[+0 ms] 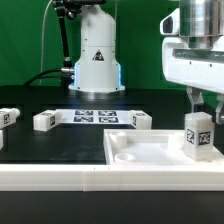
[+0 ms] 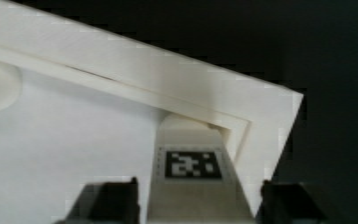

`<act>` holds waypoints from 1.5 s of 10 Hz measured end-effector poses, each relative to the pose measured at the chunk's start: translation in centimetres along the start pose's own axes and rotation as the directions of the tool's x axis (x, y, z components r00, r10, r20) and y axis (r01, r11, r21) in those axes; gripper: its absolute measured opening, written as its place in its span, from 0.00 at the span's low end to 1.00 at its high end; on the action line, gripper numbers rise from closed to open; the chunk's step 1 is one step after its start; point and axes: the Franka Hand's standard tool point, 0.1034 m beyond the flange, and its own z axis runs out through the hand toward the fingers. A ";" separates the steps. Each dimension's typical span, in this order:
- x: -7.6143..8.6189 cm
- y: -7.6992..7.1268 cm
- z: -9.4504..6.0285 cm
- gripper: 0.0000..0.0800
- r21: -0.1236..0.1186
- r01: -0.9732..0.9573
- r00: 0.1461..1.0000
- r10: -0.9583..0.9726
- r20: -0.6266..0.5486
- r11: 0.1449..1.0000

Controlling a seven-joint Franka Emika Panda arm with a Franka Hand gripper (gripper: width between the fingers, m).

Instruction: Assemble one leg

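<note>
My gripper [image 1: 204, 108] is at the exterior view's right, shut on the top of a leg [image 1: 200, 135], a small white block with a black-and-white tag. The leg stands upright at the near right corner of the large white tray-like piece [image 1: 150, 150]. Its lower end touches the piece. In the wrist view the leg [image 2: 194, 165] runs between my two dark fingers [image 2: 108, 200], its far end at the corner rim of the piece [image 2: 140, 85]. Three more legs lie on the table: two at the left [image 1: 8, 118] [image 1: 43, 121] and one nearer the middle [image 1: 140, 120].
The marker board [image 1: 95, 117] lies flat behind the tray-like piece. A white robot base [image 1: 97, 60] stands at the back, in front of a green backdrop. The table is black.
</note>
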 end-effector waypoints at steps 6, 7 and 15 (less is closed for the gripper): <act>0.4 0.2 0.4 0.81 -0.033 0.609 0.793 -0.609 0.010 0.792; 0.3 0.1 0.4 0.81 -0.064 0.676 0.735 -0.678 0.001 0.734; 0.7 0.3 0.9 0.67 -0.060 0.946 0.321 -0.947 0.024 0.319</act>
